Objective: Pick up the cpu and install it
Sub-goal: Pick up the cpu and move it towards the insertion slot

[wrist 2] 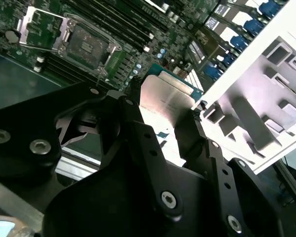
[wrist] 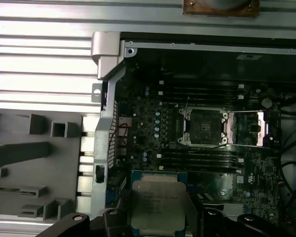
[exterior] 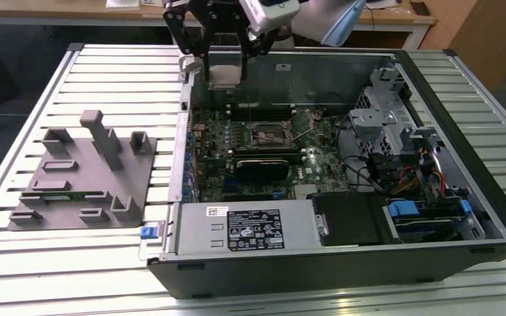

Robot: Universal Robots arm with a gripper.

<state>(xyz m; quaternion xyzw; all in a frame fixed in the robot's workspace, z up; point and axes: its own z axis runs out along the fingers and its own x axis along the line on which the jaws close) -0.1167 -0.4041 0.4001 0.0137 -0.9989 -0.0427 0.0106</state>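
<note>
Above open computer case (exterior: 323, 271) — gripper (exterior: 224, 66) clenched on cpu (wrist: 157, 203), silvery face showing; socket (wrist: 203, 127) uncovered

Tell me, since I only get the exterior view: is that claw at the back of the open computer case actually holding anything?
Observer: Yes. In both wrist views the gripper is shut on the cpu, a flat silvery square pinched by its edges.
Operator: Is the spot where it goes ready?
Observer: In the first wrist view the socket lies open and bare, with its metal frame swung off to one side.
Operator: Is the chip over that spot?
Observer: No. In the first wrist view the cpu is apart from the socket, and rows of memory slots show between the two.
</note>
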